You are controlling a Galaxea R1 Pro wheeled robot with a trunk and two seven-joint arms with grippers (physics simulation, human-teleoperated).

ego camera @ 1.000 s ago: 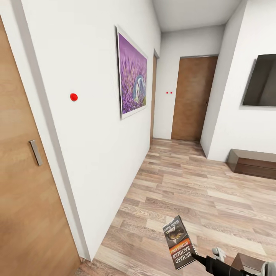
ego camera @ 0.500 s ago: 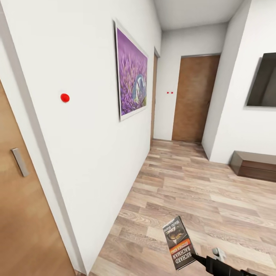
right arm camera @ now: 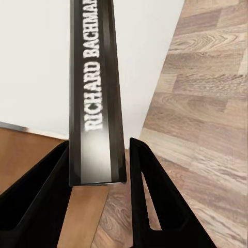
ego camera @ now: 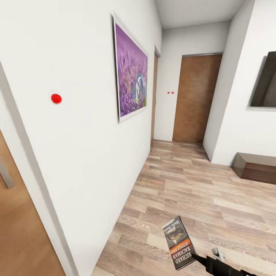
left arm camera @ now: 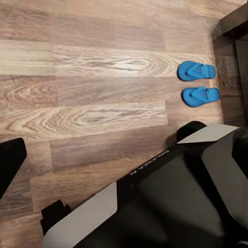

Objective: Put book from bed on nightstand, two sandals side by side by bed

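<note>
The right claw (right arm camera: 98,196) is clenched on the lower end of the book (ego camera: 178,247), which is carried upright above the plank floor (ego camera: 199,184) near the white wall (ego camera: 88,153). The left claw is empty. The two sandals (left arm camera: 198,82) lie side by side on the floor. The book is judged thin, light, fairly stiff and glossy; grip it deeper, near the spine.
</note>
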